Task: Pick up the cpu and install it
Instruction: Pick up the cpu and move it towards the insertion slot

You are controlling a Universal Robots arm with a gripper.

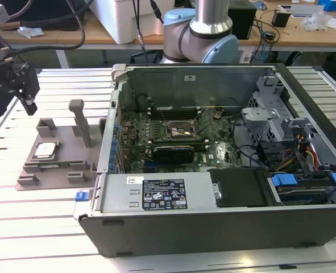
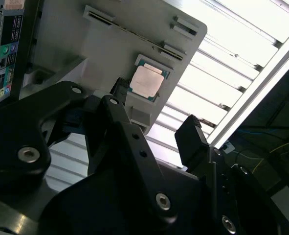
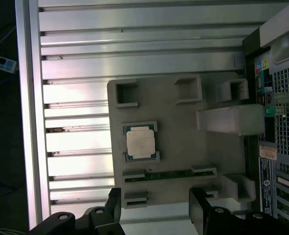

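Cpu (image 3: 140,142): a silver-grey top is noted, edged by a thin green rim
Tray (image 3: 178,147): finished in plain matt grey throughout; a narrow green strip (image 3: 169,174) is set in it
Worktop (image 1: 42,227): silver metal, patterned with parallel ribs
Hand (image 3: 155,208): black, dotted with silver screw heads
Computer case (image 1: 213,233): dark grey shell; a green board (image 1: 133,142) is seen inside, blue tabs (image 1: 283,180) are fitted, and a black-and-white label (image 1: 164,194) is carried
Arm (image 1: 210,14): silver tube, capped in pale blue at the joints
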